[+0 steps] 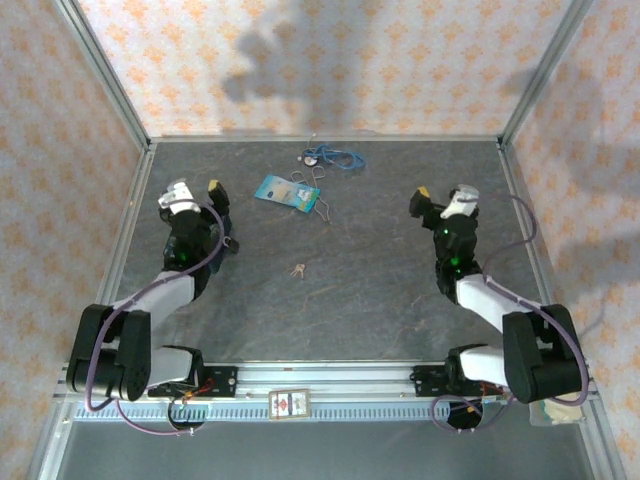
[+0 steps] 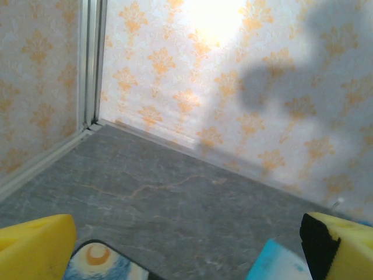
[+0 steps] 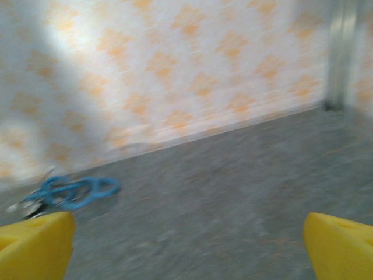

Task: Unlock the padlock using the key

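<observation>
Padlock [image 1: 231, 243] half hidden by left arm [image 1: 185, 270]; key [image 1: 297, 270] tiny; left hand [image 1: 196, 190], right hand [image 1: 441, 195] wide open, empty.

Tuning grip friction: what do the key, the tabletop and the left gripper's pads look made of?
Key: pale silvery-brass glint, probably bare metal; too small to confirm.
Tabletop: dark grey, matte, faint veins like slate, possibly a printed sheet.
Left gripper pads: yellow, matte, rounded edges, looks like foam or soft rubber.
</observation>
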`<control>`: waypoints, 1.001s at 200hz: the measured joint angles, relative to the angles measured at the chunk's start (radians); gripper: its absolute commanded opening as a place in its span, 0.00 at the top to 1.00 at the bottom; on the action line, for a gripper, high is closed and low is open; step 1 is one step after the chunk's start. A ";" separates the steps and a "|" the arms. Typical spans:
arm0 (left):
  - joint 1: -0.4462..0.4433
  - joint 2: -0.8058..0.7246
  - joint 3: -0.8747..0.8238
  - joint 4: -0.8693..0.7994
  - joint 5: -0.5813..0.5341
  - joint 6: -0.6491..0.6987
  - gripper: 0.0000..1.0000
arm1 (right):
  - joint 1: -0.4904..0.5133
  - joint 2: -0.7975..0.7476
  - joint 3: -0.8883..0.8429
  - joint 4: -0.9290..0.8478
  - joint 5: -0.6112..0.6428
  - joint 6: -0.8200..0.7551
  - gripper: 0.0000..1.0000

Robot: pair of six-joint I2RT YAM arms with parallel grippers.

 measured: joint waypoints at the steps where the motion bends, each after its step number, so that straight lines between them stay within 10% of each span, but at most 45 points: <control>1: 0.000 -0.001 0.002 -0.005 0.000 -0.003 0.01 | 0.002 0.000 0.003 -0.005 -0.003 0.003 0.04; 112: -0.031 -0.045 0.034 -0.401 0.240 -0.345 0.01 | 0.595 0.415 0.472 -0.640 -0.226 0.133 0.41; 200: 0.012 -0.087 -0.006 -0.401 0.237 -0.372 0.01 | 0.637 0.777 0.837 -0.834 -0.253 -0.001 0.63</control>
